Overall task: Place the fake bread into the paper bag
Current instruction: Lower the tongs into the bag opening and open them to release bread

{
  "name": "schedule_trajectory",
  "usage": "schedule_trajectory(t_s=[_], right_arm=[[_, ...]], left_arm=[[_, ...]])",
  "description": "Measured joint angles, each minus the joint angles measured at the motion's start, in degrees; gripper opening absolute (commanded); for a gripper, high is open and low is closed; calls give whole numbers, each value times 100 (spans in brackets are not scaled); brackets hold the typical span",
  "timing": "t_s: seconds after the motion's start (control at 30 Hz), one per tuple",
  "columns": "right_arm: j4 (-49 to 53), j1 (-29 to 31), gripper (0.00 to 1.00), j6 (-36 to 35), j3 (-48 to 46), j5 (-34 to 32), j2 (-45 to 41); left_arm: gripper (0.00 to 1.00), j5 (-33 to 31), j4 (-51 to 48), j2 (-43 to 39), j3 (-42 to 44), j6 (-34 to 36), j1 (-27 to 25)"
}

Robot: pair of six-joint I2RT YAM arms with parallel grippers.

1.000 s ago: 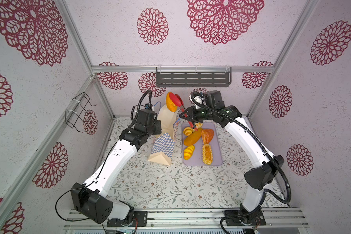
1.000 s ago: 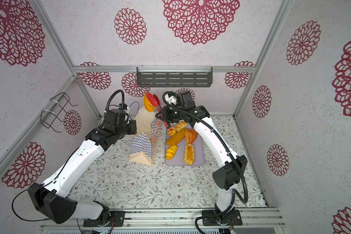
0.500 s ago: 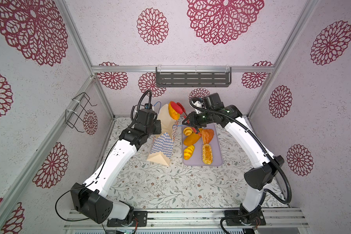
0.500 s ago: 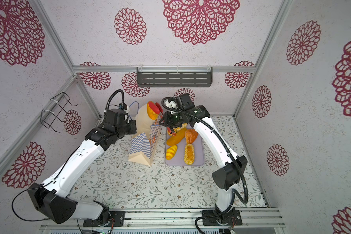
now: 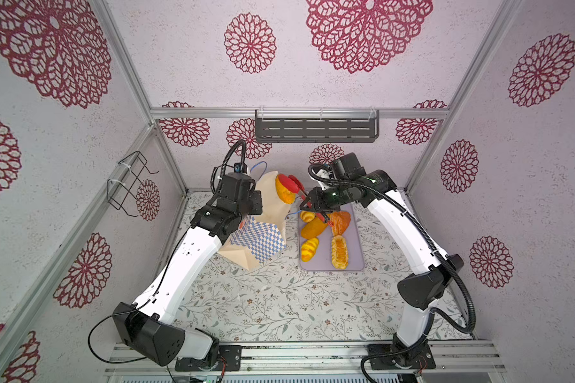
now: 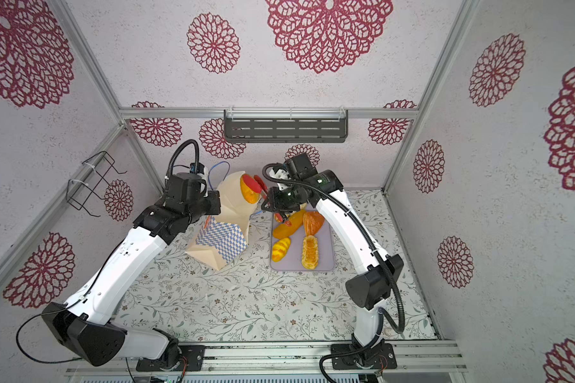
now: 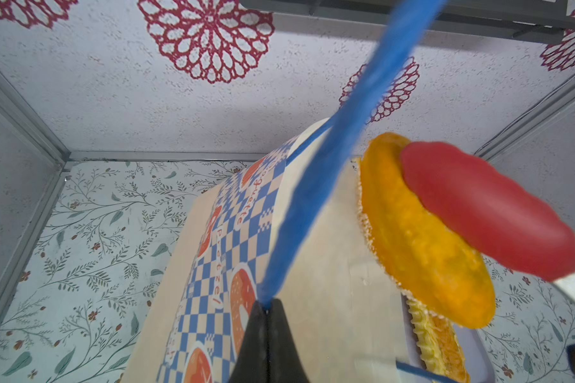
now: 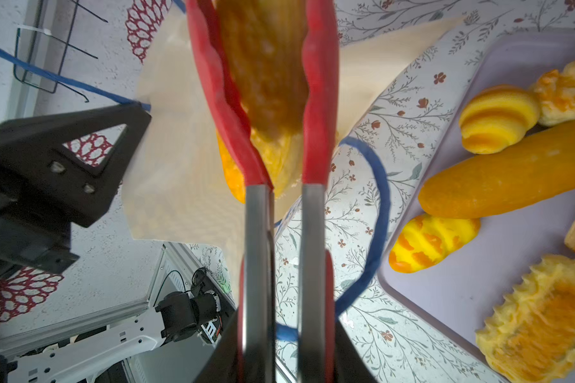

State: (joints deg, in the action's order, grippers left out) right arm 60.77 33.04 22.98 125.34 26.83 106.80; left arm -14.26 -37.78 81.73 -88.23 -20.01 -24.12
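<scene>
One glossy golden toy loaf, in red-tipped tongs that the right tool squeezes, hangs at its ten o'clock above the cream checkered paper bag, whose blue cord the left tool pinches.

The tall cream paper bag with blue-and-white checks carries orange script, seemingly "…guette" and "Pretzel".

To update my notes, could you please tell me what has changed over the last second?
The right pincer, shut on the red tongs, has lowered the clamped roll toward the open mouth of the bag. The left pincer still pinches the blue handle, holding the bag tilted; the loaves on the tray have not moved.
</scene>
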Motion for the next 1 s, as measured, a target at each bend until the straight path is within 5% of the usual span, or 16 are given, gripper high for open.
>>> schedule_trajectory(t_s=[1.0], right_arm=[[739, 59, 34, -439, -57, -509, -240]], left_arm=[[0, -173, -94, 131, -61, 140, -260]])
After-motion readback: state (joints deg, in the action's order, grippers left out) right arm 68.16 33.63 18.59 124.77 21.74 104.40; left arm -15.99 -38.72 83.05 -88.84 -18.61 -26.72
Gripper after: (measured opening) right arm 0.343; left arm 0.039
